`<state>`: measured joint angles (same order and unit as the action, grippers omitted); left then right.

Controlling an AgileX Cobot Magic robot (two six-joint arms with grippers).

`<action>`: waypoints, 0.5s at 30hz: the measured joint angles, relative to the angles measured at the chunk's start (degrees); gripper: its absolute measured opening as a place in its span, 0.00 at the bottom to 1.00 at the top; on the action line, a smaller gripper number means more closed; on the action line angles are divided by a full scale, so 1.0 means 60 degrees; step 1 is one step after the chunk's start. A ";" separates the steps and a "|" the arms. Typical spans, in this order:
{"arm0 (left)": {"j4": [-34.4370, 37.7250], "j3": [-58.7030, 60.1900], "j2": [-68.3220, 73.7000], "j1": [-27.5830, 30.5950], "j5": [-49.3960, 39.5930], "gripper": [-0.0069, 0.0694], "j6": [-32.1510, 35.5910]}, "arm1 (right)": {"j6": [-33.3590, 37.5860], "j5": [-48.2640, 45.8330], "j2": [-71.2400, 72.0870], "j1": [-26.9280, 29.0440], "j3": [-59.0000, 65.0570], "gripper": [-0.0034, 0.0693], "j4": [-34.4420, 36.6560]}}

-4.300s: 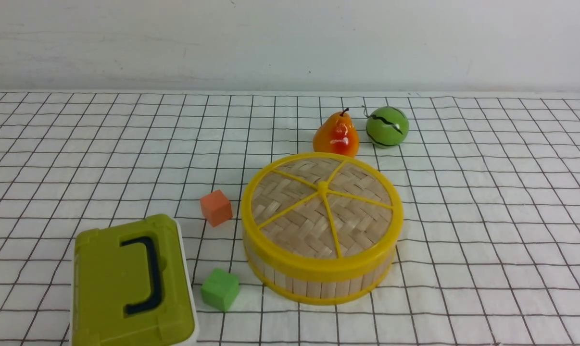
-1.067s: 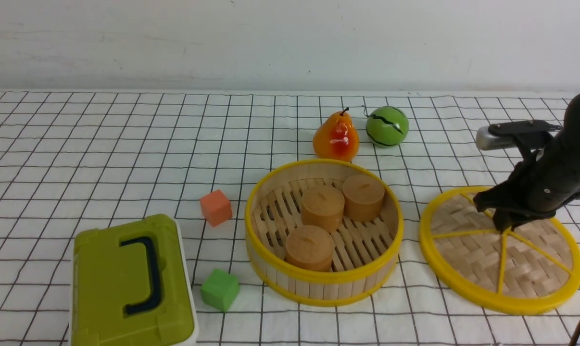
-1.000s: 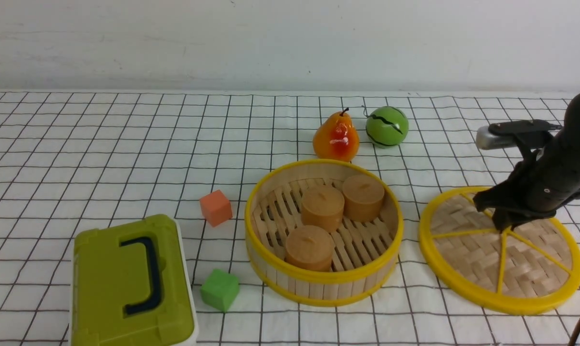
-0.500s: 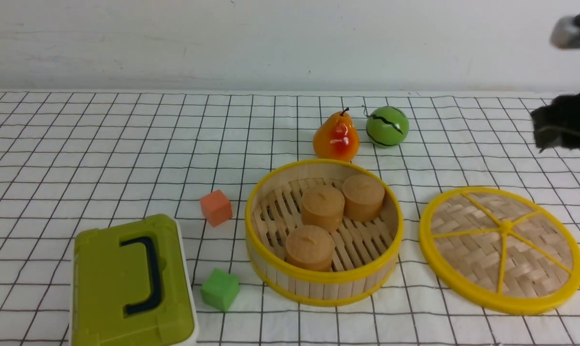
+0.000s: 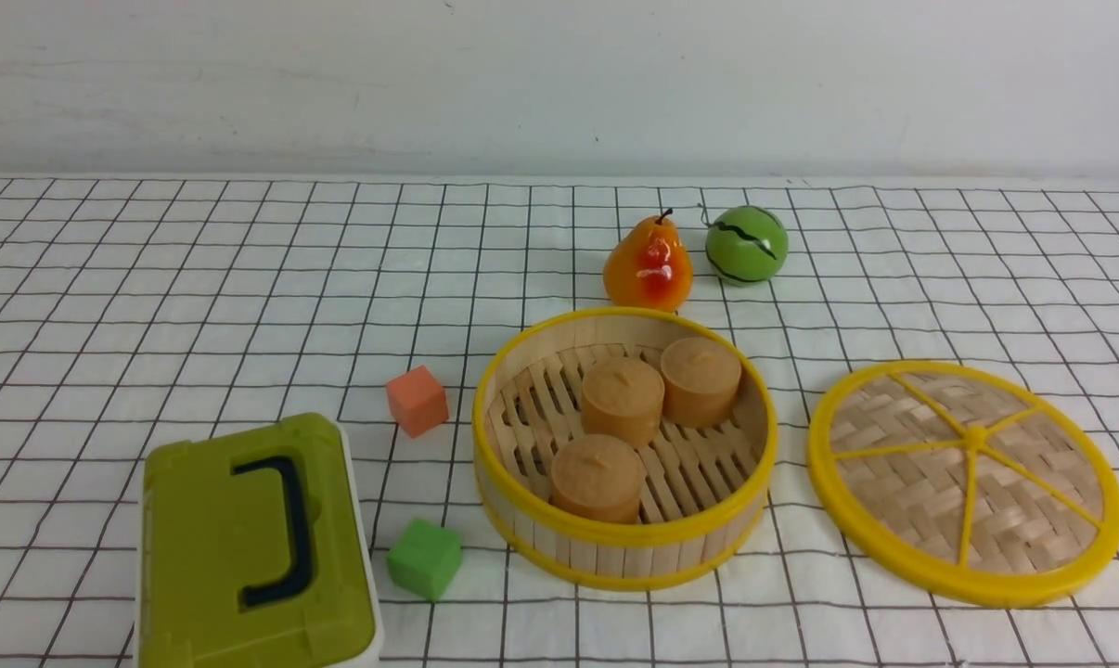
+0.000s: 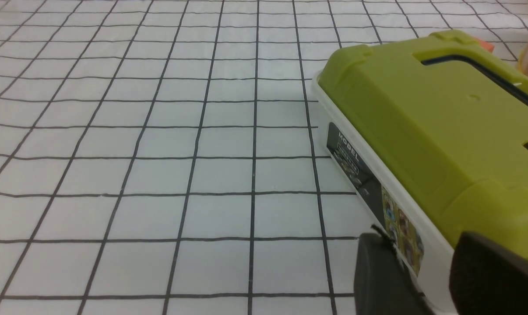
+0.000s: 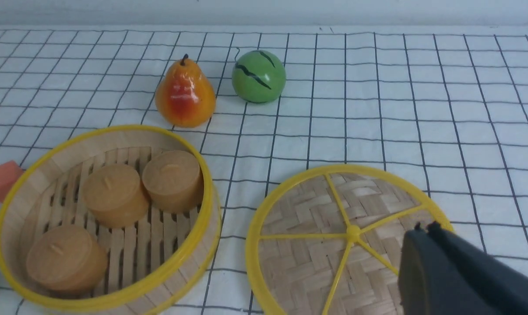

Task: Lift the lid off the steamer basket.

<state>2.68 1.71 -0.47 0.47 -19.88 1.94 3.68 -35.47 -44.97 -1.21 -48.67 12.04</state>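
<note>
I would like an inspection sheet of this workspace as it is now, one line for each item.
Surface: white cloth with black grid, flat.
Job's things: lid lies flat on the cloth, right of the steamer basket, apart; basket open, three brown cakes inside.
Clutter: pear, green ball, orange cube, green cube, olive box.
Grippers: left gripper slightly open near the olive box; right gripper shut, empty.
Cables: nothing seen.
Surroundings: plain white wall.
</note>
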 joint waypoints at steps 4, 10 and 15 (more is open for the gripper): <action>0.0000 0.0000 0.0000 0.0000 0.0000 0.40 0.0000 | -0.0009 -0.0420 0.0274 0.0000 0.0277 0.02 0.0041; 0.0000 0.0000 0.0000 0.0000 0.0000 0.40 0.0000 | -0.0009 -0.1007 0.0334 0.0000 0.0354 0.02 0.0118; 0.0000 0.0000 0.0000 0.0000 0.0000 0.40 0.0000 | 0.0683 -0.0714 0.0938 0.0000 0.0368 0.02 0.0231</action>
<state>2.68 1.71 -0.47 0.47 -19.88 1.94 7.77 -39.76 -39.34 -1.21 -46.46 13.42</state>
